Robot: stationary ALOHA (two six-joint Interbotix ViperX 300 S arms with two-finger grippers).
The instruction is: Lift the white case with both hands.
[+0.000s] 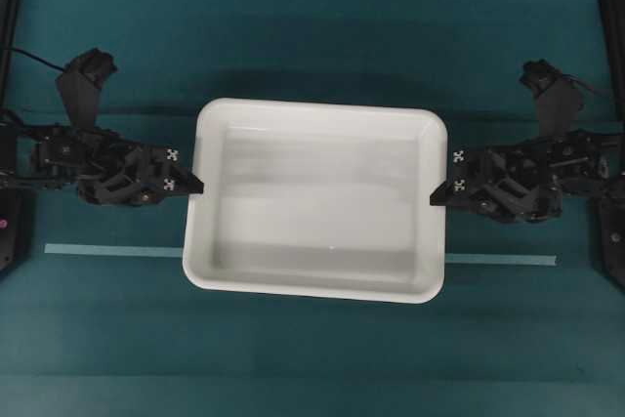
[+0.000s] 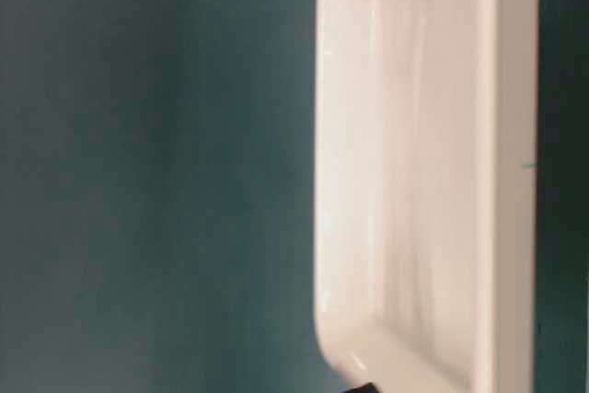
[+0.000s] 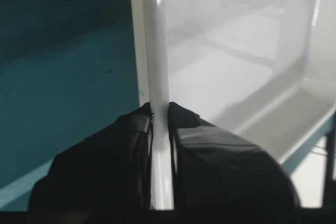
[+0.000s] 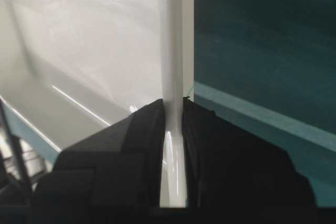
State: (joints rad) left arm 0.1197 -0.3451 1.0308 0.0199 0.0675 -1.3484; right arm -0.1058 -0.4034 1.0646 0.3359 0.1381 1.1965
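Note:
The white case (image 1: pixel 314 198) is a large shallow glossy tray in the middle of the overhead view, held between both arms. My left gripper (image 1: pixel 198 185) is shut on its left rim (image 3: pixel 159 77), one black finger on each side of the thin white edge. At the opposite side my right gripper (image 1: pixel 436 192) is shut on the right rim (image 4: pixel 171 51) in the same way. The table-level view shows the white case (image 2: pixel 423 172) filling the right half of the picture. Its shadow on the cloth sits apart from it, so the case hangs above the table.
A teal cloth (image 1: pixel 312 46) covers the table. A pale tape strip (image 1: pixel 112 250) runs across it left to right, passing under the case. Black frame posts (image 1: pixel 611 17) stand at the far left and right edges.

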